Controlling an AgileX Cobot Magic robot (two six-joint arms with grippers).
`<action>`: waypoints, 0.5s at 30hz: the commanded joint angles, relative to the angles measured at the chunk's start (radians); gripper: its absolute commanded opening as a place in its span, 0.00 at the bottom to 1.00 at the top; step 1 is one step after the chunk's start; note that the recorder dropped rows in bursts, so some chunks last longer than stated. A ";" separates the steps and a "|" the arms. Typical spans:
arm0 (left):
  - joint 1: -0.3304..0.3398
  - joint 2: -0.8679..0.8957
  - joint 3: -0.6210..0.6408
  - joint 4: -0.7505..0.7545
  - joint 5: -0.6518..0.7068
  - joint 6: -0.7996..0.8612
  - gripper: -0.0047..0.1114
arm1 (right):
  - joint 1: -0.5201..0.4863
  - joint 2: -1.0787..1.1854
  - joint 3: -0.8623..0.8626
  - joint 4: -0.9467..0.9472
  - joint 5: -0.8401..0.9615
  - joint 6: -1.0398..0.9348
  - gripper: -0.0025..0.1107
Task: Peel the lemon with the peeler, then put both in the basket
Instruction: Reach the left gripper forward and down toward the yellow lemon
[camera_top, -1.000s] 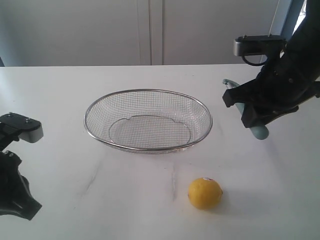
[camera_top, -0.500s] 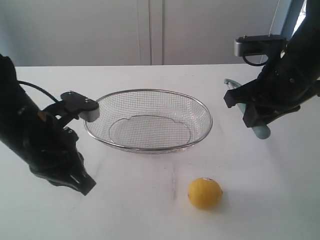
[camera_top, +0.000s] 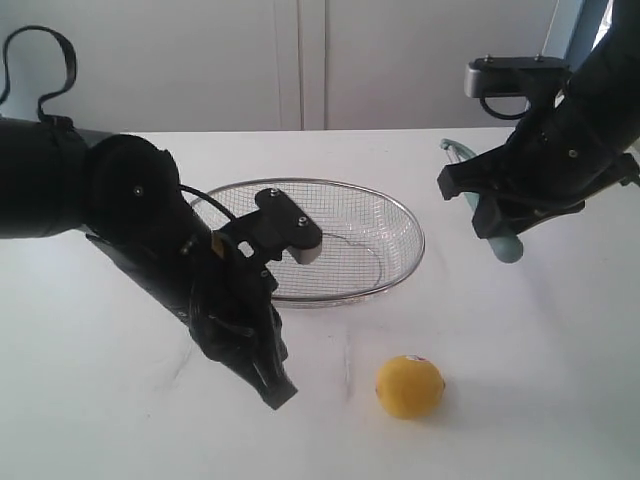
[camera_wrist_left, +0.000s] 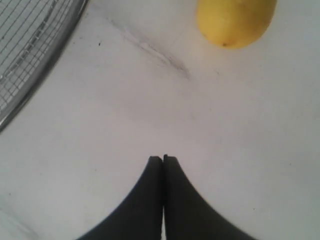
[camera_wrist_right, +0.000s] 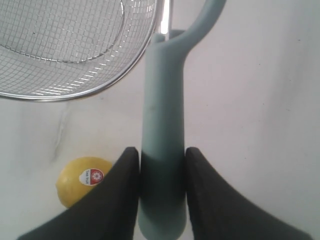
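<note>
The lemon (camera_top: 410, 386) lies on the near part of the white surface (camera_top: 560, 380), a little right of centre, with its red-and-white sticker on the upper far side. Just left of it, and apart from it, are the left fingers (camera_wrist_left: 147, 200), pressed together with their tips meeting. They point down at the surface; whether they touch it I cannot tell. The left arm (camera_top: 150, 230) slants in from the far left and crosses in front of the basket's left part, hiding some of the rim there. The basket (camera_top: 330, 182) stands in the middle of the surface, farther back than the lemon and well apart from it. At far right, raised above the surface, the right fingers (camera_wrist_right: 112, 200) pinch the peeler (camera_wrist_right: 162, 115) by its teal handle, one on each side close to the butt end. The peeler is tilted, its curved head toward the far side and its butt end lower, toward the near side
</note>
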 joint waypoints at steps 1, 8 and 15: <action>-0.022 0.017 -0.004 -0.037 -0.057 0.052 0.04 | -0.001 -0.009 -0.009 0.008 -0.018 0.001 0.02; -0.058 0.050 -0.004 -0.041 -0.127 0.127 0.04 | -0.001 -0.009 -0.009 0.032 -0.054 0.001 0.02; -0.078 0.097 -0.047 -0.048 -0.138 0.140 0.04 | -0.001 -0.009 -0.009 0.034 -0.063 0.001 0.02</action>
